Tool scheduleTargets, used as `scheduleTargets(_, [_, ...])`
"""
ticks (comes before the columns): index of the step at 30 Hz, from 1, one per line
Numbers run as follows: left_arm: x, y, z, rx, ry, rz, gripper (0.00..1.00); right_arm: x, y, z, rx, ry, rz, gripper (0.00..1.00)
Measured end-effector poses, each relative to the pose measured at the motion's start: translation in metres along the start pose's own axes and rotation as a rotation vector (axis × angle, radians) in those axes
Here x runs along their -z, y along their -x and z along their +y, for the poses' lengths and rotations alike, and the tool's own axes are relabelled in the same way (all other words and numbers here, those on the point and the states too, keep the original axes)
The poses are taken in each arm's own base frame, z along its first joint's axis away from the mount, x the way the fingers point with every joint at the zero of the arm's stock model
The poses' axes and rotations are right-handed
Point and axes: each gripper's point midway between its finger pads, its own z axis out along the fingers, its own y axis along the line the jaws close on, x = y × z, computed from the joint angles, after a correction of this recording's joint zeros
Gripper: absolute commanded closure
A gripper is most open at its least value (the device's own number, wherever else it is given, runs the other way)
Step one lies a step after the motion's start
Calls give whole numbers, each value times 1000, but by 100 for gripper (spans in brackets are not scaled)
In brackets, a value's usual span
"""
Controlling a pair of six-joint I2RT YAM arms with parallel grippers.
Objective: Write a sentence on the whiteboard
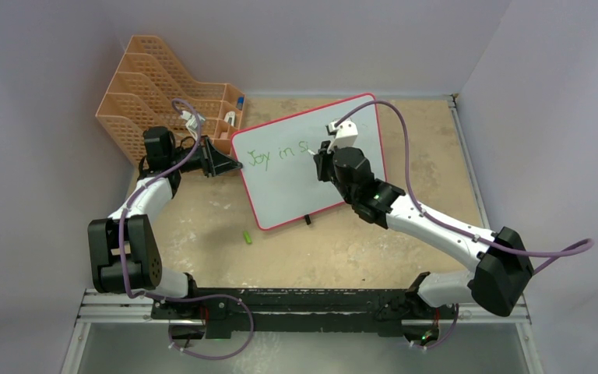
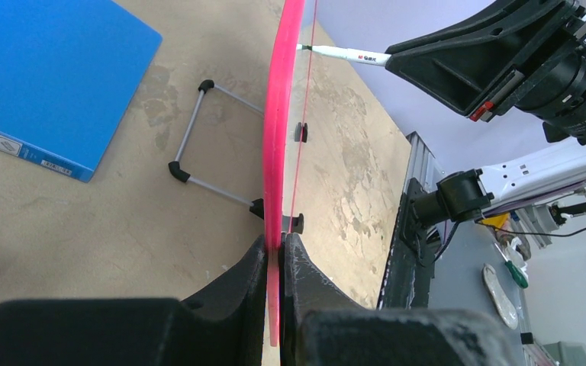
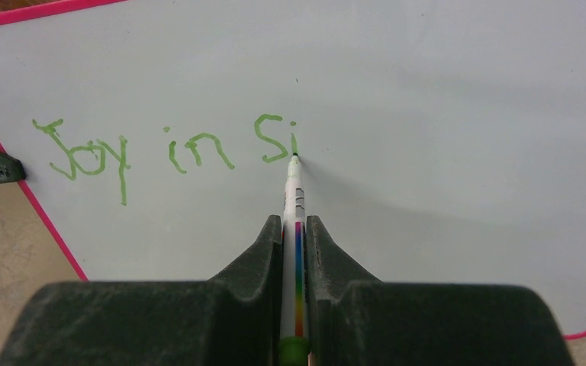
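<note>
The glossy whiteboard (image 1: 288,183), its rounded corners rimmed in thin pink plastic, stands at the centre of the top view on the mottled tan tabletop (image 1: 342,241). The matte black left fingers (image 2: 238,286) pinch its edge. The right fingers (image 3: 253,263) pinch a slim white, rainbow-striped marker (image 3: 293,187), tip touching the board. The green sentence (image 3: 172,149) reads "Joy in Si"; from above, its end shows just left of the marker tip.

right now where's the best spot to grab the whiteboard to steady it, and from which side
The pink rim at its left edge, approached edge-on, one jaw on each face. The whiteboard stands propped up, so only the thin rim fits the jaws; the left gripper is shut there, clear of the marker.
</note>
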Motion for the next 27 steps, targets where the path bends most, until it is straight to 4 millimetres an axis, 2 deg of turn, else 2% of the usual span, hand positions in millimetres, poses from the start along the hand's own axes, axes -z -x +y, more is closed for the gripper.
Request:
scheduleTargets(16, [0, 0, 0, 0, 2, -1, 100, 0, -2, 0, -12, -1, 3, 100])
scheduleTargets(27, [0, 0, 0, 0, 1, 0, 100, 8, 1, -3, -21, 1, -5, 100])
